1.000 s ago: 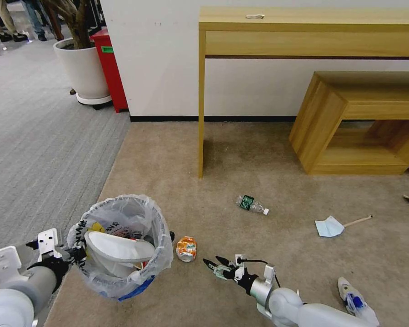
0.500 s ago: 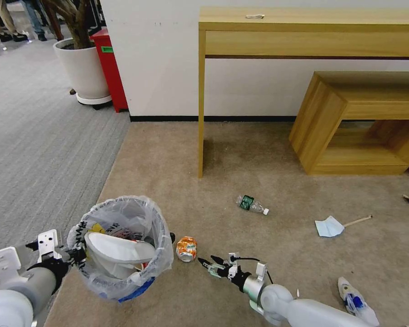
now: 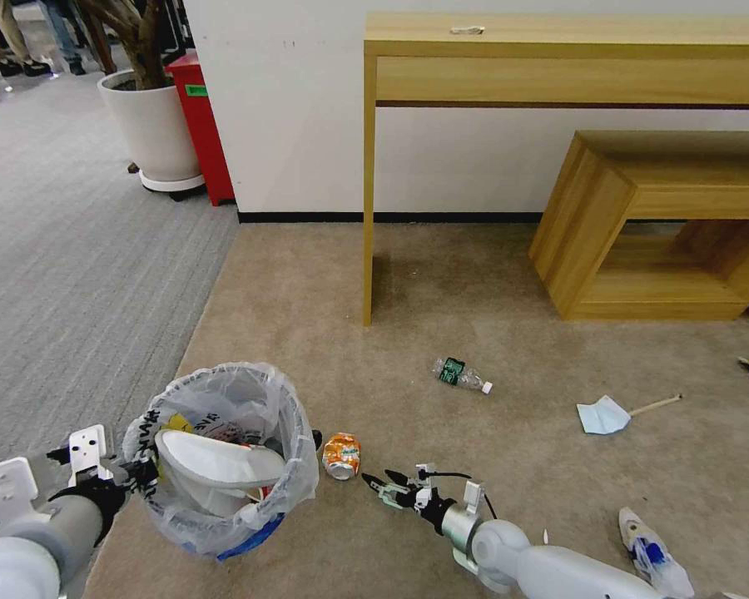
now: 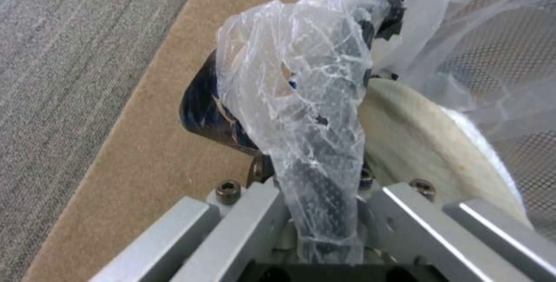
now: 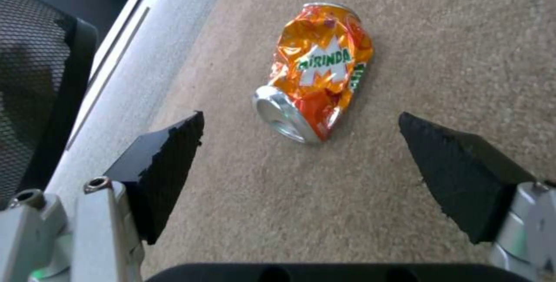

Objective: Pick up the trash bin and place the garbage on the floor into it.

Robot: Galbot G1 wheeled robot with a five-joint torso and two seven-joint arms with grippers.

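Since the earlier frames the right hand [image 3: 377, 481] has moved down and toward the crushed orange drink can [image 3: 341, 455], and the small round black trash bin lined with a crinkled translucent plastic bag [image 3: 225, 457] has sunk slightly lower in the head view.

The beige short-pile carpet floor [image 3: 491, 283] lies under both hands. The trash bin hangs at the left hand [image 3: 133, 476], which is clenched on its rim and on a twist of the plastic liner; in the left wrist view the bag [image 4: 301, 99] runs straight down between that hand's fingers. A white slipper [image 3: 216, 462] lies inside the bin, just beyond the left hand.

The right hand sits low over the carpet with its black fingers [image 5: 165, 162] spread wide apart, grasping nothing. The orange can [image 5: 316, 88] lies on its side just ahead of the fingertips, not touching either one, and between the right hand and the bin.

Farther ahead of the right hand lies a clear plastic bottle with a green label [image 3: 462, 375]. Off to that hand's right side are a pale blue face mask [image 3: 603, 415] with a thin wooden stick [image 3: 656, 405] touching it, and nearer the arm a white and blue crumpled item [image 3: 651, 556].
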